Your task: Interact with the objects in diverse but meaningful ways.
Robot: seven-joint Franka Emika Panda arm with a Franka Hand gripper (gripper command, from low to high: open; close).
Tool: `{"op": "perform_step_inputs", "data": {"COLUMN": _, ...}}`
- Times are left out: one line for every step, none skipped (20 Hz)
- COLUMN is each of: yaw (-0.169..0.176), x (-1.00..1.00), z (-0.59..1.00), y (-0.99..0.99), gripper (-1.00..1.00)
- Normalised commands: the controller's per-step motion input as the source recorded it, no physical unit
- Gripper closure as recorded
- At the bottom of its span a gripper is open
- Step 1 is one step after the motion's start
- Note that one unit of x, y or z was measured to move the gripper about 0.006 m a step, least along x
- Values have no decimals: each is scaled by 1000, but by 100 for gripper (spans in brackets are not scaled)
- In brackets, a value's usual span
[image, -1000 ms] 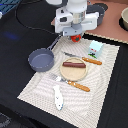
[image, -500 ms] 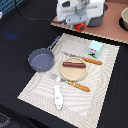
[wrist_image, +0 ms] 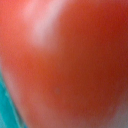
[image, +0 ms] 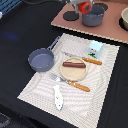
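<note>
The end effector (image: 81, 6) is hanging high up, short of the dark pot (image: 93, 15) on the brown board (image: 87, 27), and it is pinching the red tomato (image: 85, 7) (only a sliver of the arm is showing in the exterior view). Taking the round wooden plate (image: 74, 71) as the landmark, the brown sausage (image: 74, 64) is lying across its top, the grey long-handled saucepan (image: 41, 59) is sitting just beside it toward the exterior view's left, and the light blue milk carton (image: 95, 48) is standing beyond it near the placemat's (image: 105, 85) far edge. The white-and-blue fish (image: 58, 96) is lying on the near side of the plate, apart from it. Bare dark table (image: 20, 25) is stretching wide beyond the saucepan. In the wrist view the tomato (wrist_image: 75, 60) is filling nearly everything, glossy red with a pale highlight.
</note>
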Motion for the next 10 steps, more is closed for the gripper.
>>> {"op": "perform_step_inputs", "data": {"yaw": 77, "x": 563, "z": 60, "y": 757, "gripper": 100}}
{"op": "perform_step_inputs", "data": {"yaw": 76, "x": 540, "z": 0, "y": 683, "gripper": 100}}
{"op": "perform_step_inputs", "data": {"yaw": 75, "x": 586, "z": 0, "y": 611, "gripper": 100}}
{"op": "perform_step_inputs", "data": {"yaw": 78, "x": 660, "z": 0, "y": 551, "gripper": 100}}
{"op": "perform_step_inputs", "data": {"yaw": 73, "x": 674, "z": 0, "y": 497, "gripper": 100}}
{"op": "perform_step_inputs", "data": {"yaw": 48, "x": 651, "z": -23, "y": 391, "gripper": 100}}
{"op": "perform_step_inputs", "data": {"yaw": 32, "x": 591, "z": -66, "y": 320, "gripper": 100}}
{"op": "perform_step_inputs", "data": {"yaw": 31, "x": 611, "z": -63, "y": 271, "gripper": 100}}
{"op": "perform_step_inputs", "data": {"yaw": 29, "x": 654, "z": -43, "y": 277, "gripper": 100}}
{"op": "perform_step_inputs", "data": {"yaw": 28, "x": 631, "z": -46, "y": 254, "gripper": 100}}
